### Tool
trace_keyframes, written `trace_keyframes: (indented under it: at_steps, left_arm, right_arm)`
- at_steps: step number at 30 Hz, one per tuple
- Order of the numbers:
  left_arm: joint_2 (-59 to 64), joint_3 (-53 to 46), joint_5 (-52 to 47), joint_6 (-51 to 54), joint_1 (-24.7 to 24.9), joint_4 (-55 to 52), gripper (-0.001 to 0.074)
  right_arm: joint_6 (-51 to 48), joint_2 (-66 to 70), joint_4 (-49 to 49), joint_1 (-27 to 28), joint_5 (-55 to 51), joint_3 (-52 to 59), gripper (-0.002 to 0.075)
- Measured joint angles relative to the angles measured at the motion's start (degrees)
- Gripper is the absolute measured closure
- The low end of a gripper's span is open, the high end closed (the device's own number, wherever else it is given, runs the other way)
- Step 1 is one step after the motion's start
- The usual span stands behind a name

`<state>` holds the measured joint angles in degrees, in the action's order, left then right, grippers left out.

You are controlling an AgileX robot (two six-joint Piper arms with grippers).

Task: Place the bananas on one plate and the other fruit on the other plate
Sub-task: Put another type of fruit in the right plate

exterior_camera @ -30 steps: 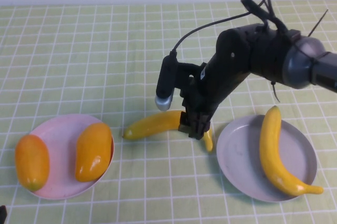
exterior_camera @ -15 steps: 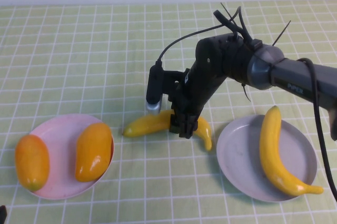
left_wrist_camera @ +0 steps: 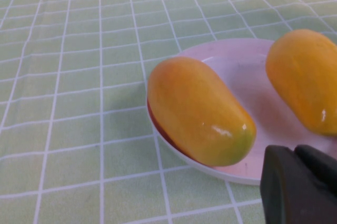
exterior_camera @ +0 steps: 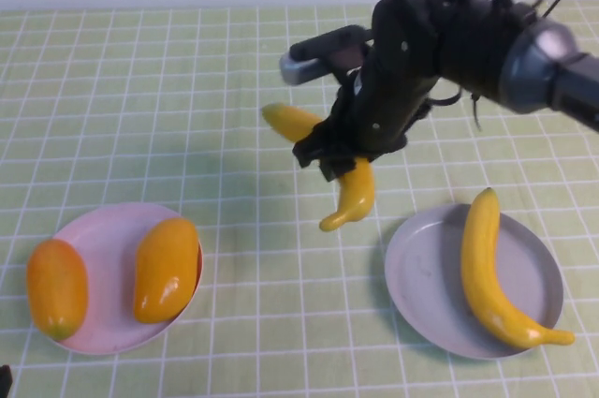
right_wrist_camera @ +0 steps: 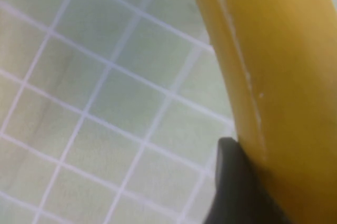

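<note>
The right gripper (exterior_camera: 329, 156) hangs above the middle of the green-checked counter (exterior_camera: 140, 89), clenched around the middle of a long, curved, glossy yellow plastic banana (exterior_camera: 351, 194) that is lifted clear of the cloth. That banana's long axis runs from its far-left tip down to its near-right tip, which droops toward the near side. What the coming move turns on is that the round, shallow grey-blue plate (exterior_camera: 421, 267) lies to the right of and nearer than the held banana, close by, and the right arm is plainly the nearer one to it. A second yellow banana (exterior_camera: 487, 272) already lies on that plate, its length running far to near along the right half, so the bare left half looks like the place for the next one. At near left, two stubby orange-yellow mango-like fruits (exterior_camera: 166, 269) sit on the pale pink plate (exterior_camera: 108, 229). The left gripper (left_wrist_camera: 300, 184) is parked just beside that pink plate's rim; it is clenched shut on nothing.
</note>
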<state>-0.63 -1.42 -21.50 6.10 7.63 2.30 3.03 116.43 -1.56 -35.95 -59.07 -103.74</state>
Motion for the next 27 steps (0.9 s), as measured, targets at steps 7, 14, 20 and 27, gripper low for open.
trace_keyframes:
  at_steps: [7,14,20,27]
  left_arm:
    - [0.0,0.0,0.0,0.0,0.0,0.0,0.0737]
    - [0.0,0.0,0.0,0.0,0.0,0.0,0.0737]
    - [0.0,0.0,0.0,0.0,0.0,0.0,0.0737]
    - [0.0,0.0,0.0,0.0,0.0,0.0,0.0736]
  right_arm:
    - [19.4,-10.7,5.3,0.0,-4.2,14.0,0.0413]
    - [23.2,-13.4,3.3,0.0,0.5,28.0,0.0413]
    - [23.5,-13.4,4.4,0.0,0.6,30.0,0.0413]
    - [23.5,-13.4,6.2,0.2,0.2,30.2,0.0392]
